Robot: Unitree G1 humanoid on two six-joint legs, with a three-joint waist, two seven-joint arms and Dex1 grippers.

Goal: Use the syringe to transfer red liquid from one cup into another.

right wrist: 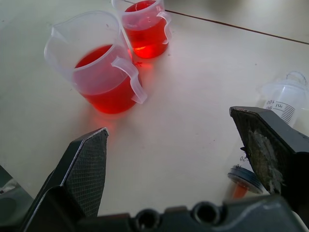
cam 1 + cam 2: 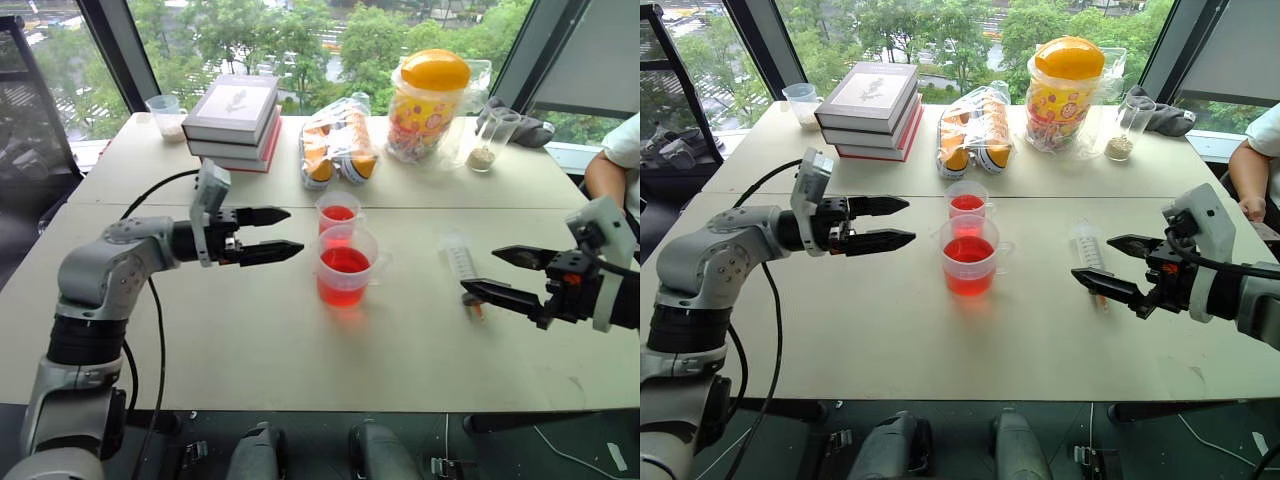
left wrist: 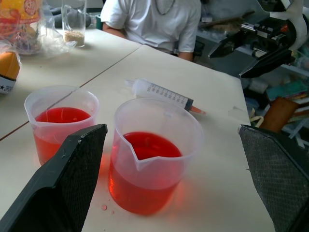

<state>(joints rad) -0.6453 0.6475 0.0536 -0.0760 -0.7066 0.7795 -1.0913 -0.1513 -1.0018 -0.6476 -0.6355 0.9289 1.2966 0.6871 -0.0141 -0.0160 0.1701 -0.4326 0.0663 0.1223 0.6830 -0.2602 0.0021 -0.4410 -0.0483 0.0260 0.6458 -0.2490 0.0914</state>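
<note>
Where tabletop [image 2: 250, 350] lies bare, syringe [image 2: 461, 262] rests flat, right of large cup [image 2: 345, 266] holding red liquid [image 2: 344, 261]; small cup [image 2: 338, 219] just behind. Right end effector [image 2: 495, 272] beside syringe, fingers apart, empty. Left end effector [image 2: 283, 232] near cups, fingers apart, empty.

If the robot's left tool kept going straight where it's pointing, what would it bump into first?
Probably the larger cup of red liquid: the open left tool points level at it, though the smaller cup stands close behind.
</note>
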